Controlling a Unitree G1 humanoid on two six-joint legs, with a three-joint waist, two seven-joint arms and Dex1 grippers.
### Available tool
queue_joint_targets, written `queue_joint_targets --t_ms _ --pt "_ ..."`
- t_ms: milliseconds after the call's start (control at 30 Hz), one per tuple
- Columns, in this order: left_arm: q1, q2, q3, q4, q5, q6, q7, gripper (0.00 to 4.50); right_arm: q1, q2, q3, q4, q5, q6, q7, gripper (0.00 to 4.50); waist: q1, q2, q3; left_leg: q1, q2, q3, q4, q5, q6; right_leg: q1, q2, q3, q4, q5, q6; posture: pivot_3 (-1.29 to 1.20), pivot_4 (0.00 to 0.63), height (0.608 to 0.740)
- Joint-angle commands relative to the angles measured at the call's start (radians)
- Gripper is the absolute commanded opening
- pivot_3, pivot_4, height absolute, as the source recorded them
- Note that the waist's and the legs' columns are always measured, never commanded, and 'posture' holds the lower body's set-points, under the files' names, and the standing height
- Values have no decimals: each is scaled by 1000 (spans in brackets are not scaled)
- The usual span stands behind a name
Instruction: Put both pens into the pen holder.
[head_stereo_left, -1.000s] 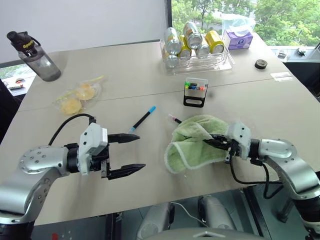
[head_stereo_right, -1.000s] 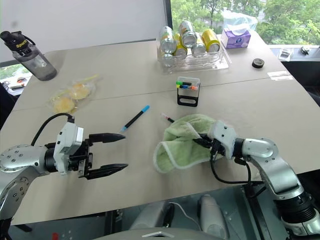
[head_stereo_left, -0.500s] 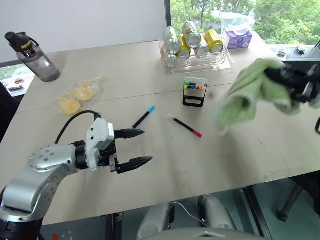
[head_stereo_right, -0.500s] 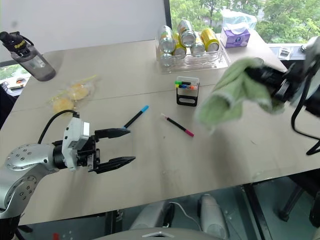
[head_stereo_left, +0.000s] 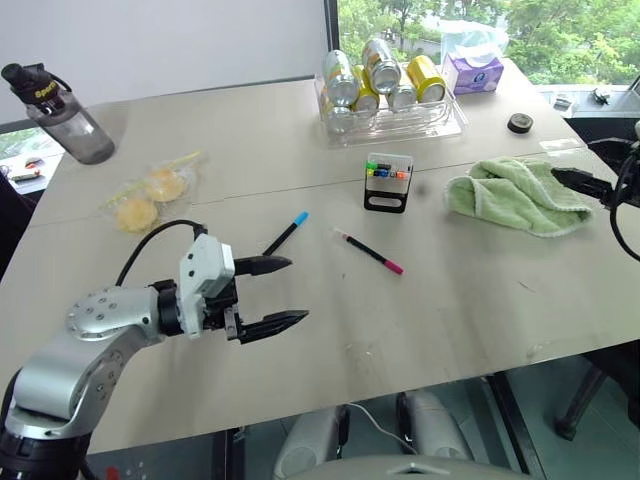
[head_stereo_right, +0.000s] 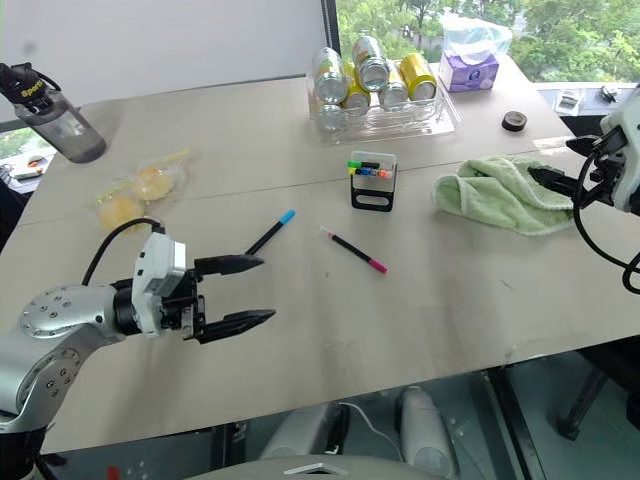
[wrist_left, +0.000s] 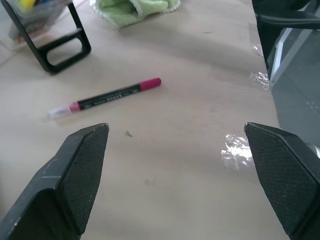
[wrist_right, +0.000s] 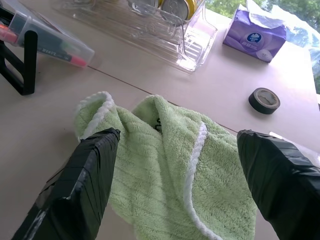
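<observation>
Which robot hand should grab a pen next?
Probably the left gripper: open, right beside the blue pen. The right gripper, also open, is far off by the towel.

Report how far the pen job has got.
Done: the green cloth lies off to the right, and both pens are uncovered. In hand: nothing; the left gripper and right gripper are open and empty. Left: the blue pen and pink pen lie on the table; neither is in the pen holder.
</observation>
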Motion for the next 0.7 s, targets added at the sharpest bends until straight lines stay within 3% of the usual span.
queue_joint_targets --t_ms 33,200,333,533,700 --pt "0 -17 22 -12 32 -26 42 4500 44 27 -58 -154 104 39 61 4131 1 0 0 0 0 0 0 0 0 0 0 0 0 0 0 0 150 739" --pt "-60 -70 -9 109 143 44 240 4500 268 162 -35 -398 187 35 71 4131 10 -1 -1 1 0 -4 1 0 0 2 0 -2 1 0 0 0 150 739" --pt "-109 -131 -40 237 258 25 364 4500 426 236 71 -629 208 61 51 4131 13 -1 -1 0 -1 -3 2 0 0 1 0 -2 2 0 0 0 150 739" --pt "-139 -182 -154 353 391 -18 406 4500 450 327 150 -786 213 46 -31 4131 9 -2 -1 2 -1 -2 3 0 0 2 0 -1 3 0 0 0 150 739" --pt "-163 -196 -212 452 435 -9 389 4500 455 327 178 -801 136 -15 -51 4131 19 -3 -3 7 -2 -5 3 0 -1 7 -1 -3 4 0 0 0 150 739"
